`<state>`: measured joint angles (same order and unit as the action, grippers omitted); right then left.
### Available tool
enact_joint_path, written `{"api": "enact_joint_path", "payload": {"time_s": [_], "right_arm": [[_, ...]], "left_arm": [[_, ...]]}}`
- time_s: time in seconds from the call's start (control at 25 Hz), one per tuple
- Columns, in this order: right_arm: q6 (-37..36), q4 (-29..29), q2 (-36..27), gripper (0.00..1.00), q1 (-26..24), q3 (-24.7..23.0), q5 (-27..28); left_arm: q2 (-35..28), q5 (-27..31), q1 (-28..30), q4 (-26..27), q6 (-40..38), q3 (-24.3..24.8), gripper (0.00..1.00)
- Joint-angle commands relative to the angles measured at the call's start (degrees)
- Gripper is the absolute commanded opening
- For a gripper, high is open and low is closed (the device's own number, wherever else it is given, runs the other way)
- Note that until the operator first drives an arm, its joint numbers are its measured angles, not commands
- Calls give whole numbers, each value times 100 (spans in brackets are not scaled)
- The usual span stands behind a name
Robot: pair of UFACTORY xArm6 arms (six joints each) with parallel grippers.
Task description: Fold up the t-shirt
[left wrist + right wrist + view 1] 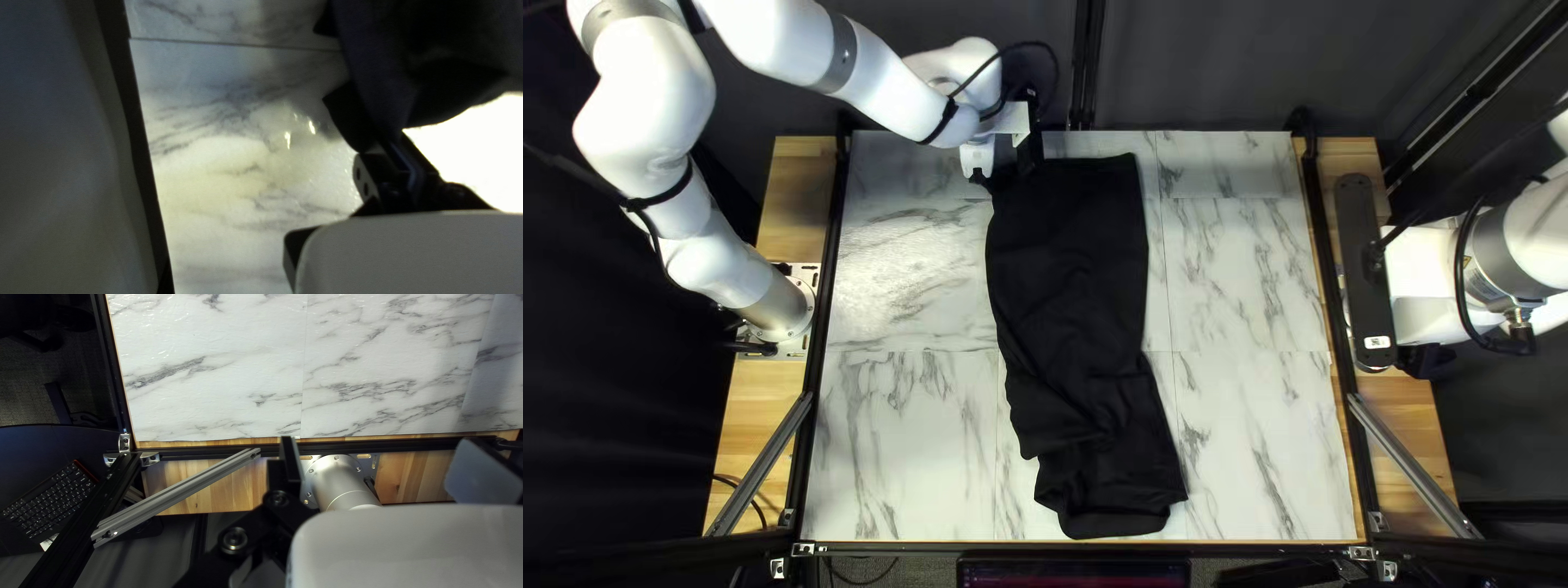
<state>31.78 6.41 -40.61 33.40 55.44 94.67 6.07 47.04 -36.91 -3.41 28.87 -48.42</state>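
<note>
Rumpled near end (1111, 479); black t-shirt (1067, 261) stretches lengthwise away, slanting left.

Bright light washes the bench (904, 457); beside the left gripper (986, 178), glare burns to plain white, small glints shine and soft shadow falls.

From above its near edge, the top view is facing the table (1241, 272). Closer, each wrist view is sharing part.
</note>
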Motion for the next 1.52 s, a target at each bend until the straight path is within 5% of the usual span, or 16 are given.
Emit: {"api": "enact_joint_path", "payload": {"time_s": [0.04,0.56,1.04,1.52], "right_arm": [[0,0,0,100,0,0,0],[0,0,0,100,0,0,0],[0,0,0,100,0,0,0],[0,0,0,100,0,0,0]], "left_arm": [[-179,255,-114,-165,7,-119,0],[233,933,382,-108,-40,-1270,2],[1715,1157,814,423,21,-3089,1],[2958,1487,855,227,-1100,-4660,0]]}}
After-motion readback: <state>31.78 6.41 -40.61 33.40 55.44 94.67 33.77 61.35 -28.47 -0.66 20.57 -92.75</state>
